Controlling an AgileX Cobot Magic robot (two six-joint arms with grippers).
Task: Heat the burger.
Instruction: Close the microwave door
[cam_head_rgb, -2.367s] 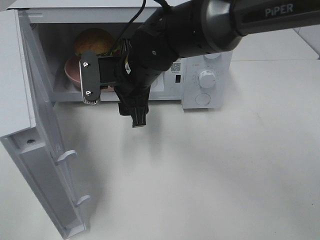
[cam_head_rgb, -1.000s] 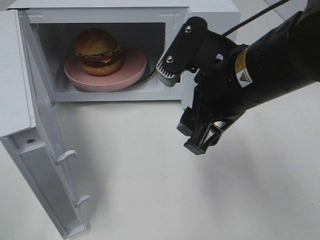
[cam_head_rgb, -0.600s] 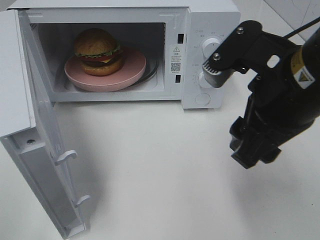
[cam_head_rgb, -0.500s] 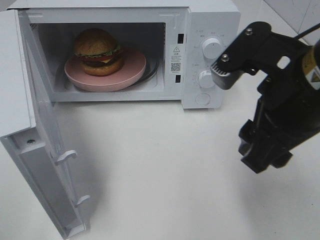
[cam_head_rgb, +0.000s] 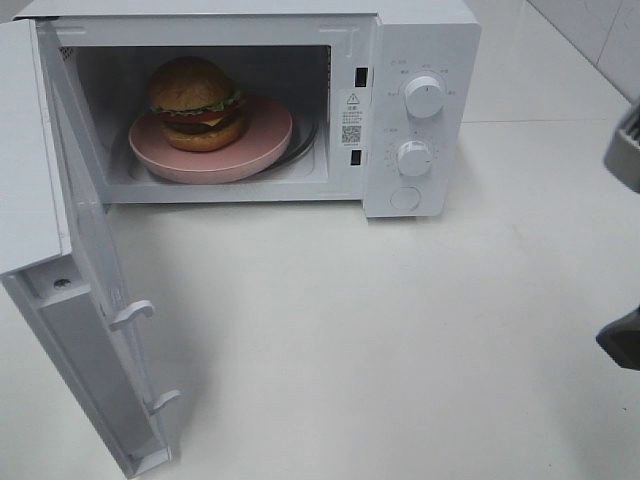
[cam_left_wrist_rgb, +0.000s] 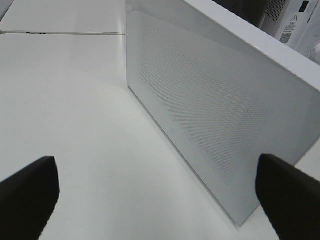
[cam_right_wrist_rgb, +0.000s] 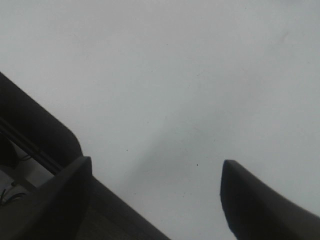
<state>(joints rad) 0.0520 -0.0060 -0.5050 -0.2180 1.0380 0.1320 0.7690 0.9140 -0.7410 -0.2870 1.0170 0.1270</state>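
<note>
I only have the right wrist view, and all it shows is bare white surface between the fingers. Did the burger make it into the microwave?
Observer: Yes. The burger sits on a pink plate inside the microwave.
Operator: Is it closed up, ready to start?
Observer: No. The door stands wide open, swung out on the left of the high view.
Operator: Where's my other arm?
Observer: The left gripper is open and empty, and its camera looks at the mesh-patterned face of that door.
</note>
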